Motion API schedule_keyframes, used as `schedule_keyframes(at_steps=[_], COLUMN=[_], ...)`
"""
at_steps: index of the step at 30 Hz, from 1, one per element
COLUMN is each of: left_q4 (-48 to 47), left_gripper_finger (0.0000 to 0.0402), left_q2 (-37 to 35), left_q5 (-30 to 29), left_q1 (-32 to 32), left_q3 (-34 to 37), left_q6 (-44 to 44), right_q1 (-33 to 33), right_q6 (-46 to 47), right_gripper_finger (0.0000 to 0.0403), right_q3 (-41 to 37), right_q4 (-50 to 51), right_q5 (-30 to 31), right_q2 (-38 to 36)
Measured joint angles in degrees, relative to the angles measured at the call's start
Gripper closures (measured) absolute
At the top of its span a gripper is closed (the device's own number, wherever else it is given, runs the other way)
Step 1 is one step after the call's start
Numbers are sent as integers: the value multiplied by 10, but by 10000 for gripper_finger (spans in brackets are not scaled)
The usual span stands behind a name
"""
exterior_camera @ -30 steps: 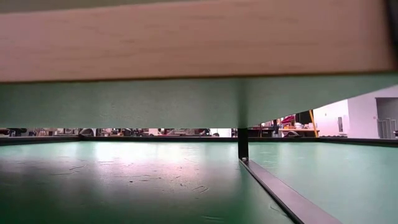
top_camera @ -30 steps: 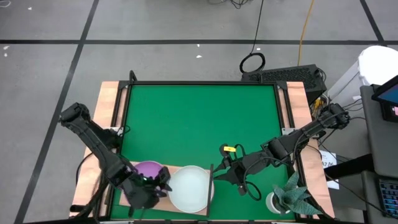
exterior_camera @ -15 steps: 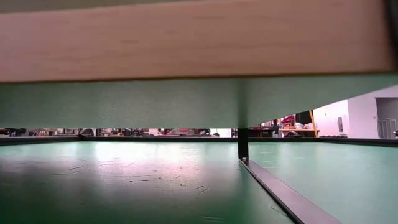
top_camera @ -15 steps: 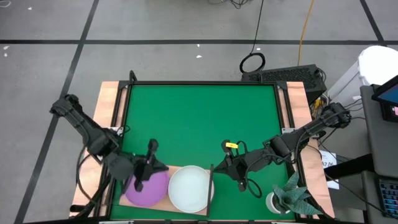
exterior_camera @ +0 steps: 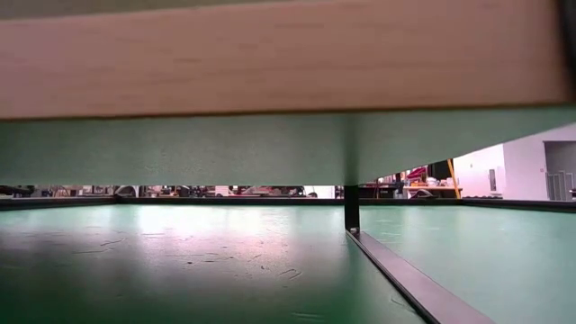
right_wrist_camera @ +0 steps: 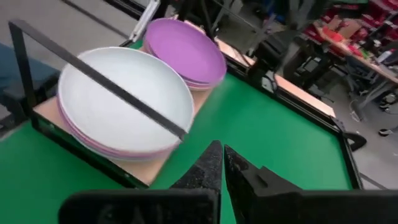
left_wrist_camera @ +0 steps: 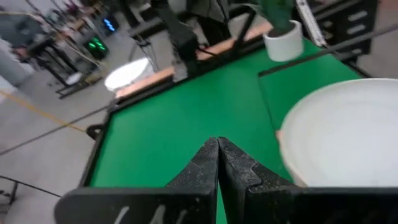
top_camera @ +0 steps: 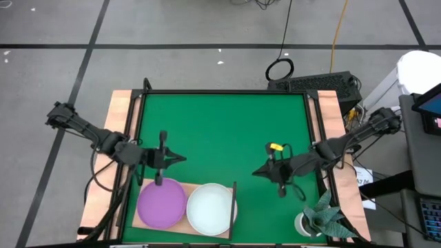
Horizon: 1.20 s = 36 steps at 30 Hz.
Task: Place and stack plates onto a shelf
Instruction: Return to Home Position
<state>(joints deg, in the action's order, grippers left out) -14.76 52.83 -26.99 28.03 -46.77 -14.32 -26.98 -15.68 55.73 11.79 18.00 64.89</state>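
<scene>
A light-wood shelf [top_camera: 187, 185] lies at the mat's near edge, with a thin dark upright edge piece [top_camera: 235, 200] on its right side. Two stacks of plates rest flat on it: a purple plate [top_camera: 162, 204] tops the left stack and a white plate [top_camera: 210, 209] tops the right one [right_wrist_camera: 124, 99]. Pink and purple rims show under them in the right wrist view. My left gripper [top_camera: 170, 157] hovers shut over the green mat just beyond the purple plate. My right gripper [top_camera: 256, 171] is shut over the mat to the right of the shelf.
The green mat [top_camera: 220, 131] spreads toward the far edge inside a dark frame. A potted plant in a white pot [top_camera: 317, 222] stands at the near right corner. The low view looks under the shelf board [exterior_camera: 270, 63], past a dark post [exterior_camera: 351, 207].
My left gripper has let go of the purple plate, which now lies flat and uncovered on the left stack. It has drawn back toward the far edge. My right gripper has pulled away from the shelf's upright edge toward the table's right and far side.
</scene>
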Motion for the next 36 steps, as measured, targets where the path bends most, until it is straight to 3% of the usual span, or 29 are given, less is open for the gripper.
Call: schedule_keyframes(at_steps=[5, 11, 15, 22, 31, 36], left_q4=[78, 130, 149, 144, 47, 82], left_gripper_finger=[396, 396, 396, 396, 396, 396], left_q2=[-47, -91, -118, -168, -250, -301], left_q5=[2, 61, 90, 144, 131, 139], left_q1=[-45, -120, -167, -216, -225, -223], left_q3=[81, 157, 197, 237, 239, 286], left_q6=[-32, -32, -22, 20, 78, 95], right_q1=[24, 62, 96, 152, 188, 202], right_q6=[0, 0, -7, -9, 0, -7], right_gripper_finger=[402, 402, 403, 403, 403, 403], right_q3=[-102, -213, -270, -334, -373, -405], right_q4=[-44, -90, -130, -176, -202, -240], right_q5=[-2, -7, -46, -94, -108, -108], right_q2=[-97, -193, -240, -272, -273, -278])
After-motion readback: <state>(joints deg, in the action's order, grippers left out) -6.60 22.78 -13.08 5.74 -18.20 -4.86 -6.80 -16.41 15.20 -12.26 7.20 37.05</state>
